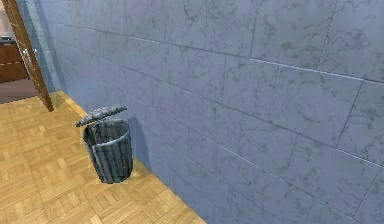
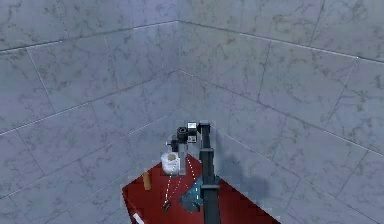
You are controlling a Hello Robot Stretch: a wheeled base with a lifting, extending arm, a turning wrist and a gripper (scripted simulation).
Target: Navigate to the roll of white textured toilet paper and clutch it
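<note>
Tiled corner (image 2: 180, 50) behind roll (image 2: 172, 162), table edge (image 2: 128, 187)

Soft even light; faint shadow on wall (image 1: 260, 90) beside bin (image 1: 108, 150).

Wood floor (image 1: 40, 170), stone wall tiles (image 1: 250, 90), metal bin (image 1: 108, 150), white paper roll (image 2: 173, 163)

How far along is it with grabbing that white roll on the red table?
Done, it seems: the drive, since the dark red tabletop lies right beside the robot, with the white textured toilet paper roll standing on it. In hand: the dark square arm bar reaches over the table, and the gripper is at the roll. Left: the grab itself; I cannot tell whether the roll is held.
</note>
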